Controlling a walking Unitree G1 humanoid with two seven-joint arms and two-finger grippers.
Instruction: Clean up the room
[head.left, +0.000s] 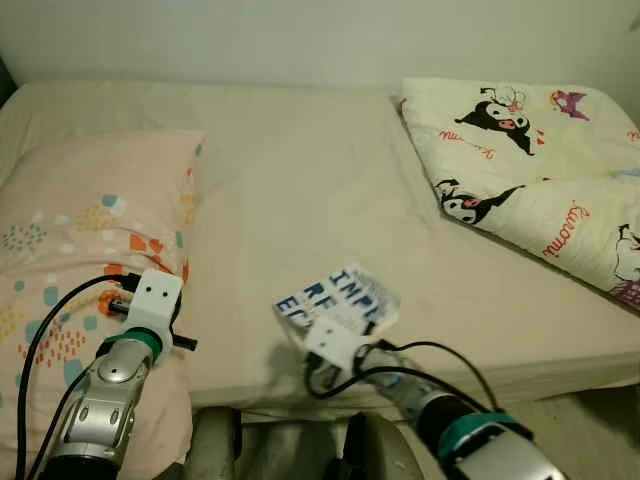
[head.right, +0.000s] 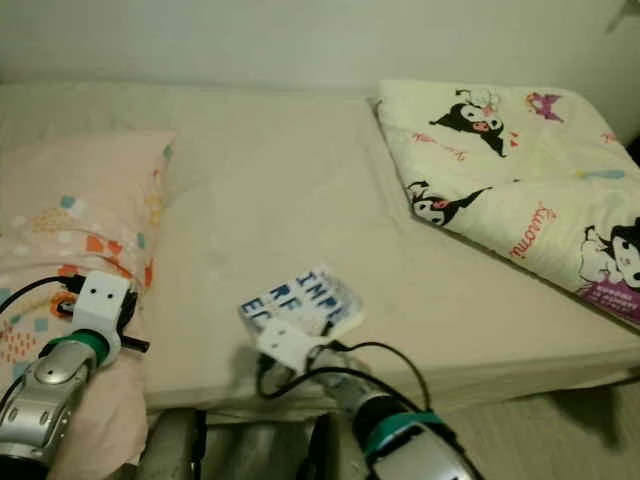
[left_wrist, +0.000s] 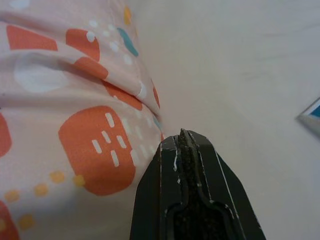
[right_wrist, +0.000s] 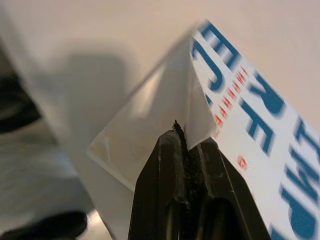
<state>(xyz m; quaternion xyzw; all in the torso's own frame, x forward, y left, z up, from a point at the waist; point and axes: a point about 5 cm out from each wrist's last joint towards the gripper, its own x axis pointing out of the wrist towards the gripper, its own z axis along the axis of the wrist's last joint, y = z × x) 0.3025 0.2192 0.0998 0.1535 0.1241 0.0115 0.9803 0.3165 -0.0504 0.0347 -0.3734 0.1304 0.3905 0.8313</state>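
- Mattress (head.left: 300, 200): bare and beige, carrying every item listed
- Printed packet (head.left: 345, 300): white with blue lettering, held near the front edge of the mattress, one corner raised, judged as litter being lifted for removal
- Right gripper (right_wrist: 182, 132): fingers pinched together on the packet's clear corner flap, the thin edge being the only easy purchase
- Left gripper (left_wrist: 184, 135): fingers pressed together on nothing, kept beside the pillow, clear of the work
- Pillow (head.left: 90, 230): peach with coloured patches, laid along the left edge
- Cartoon quilt (head.left: 540, 170): folded at the far right corner
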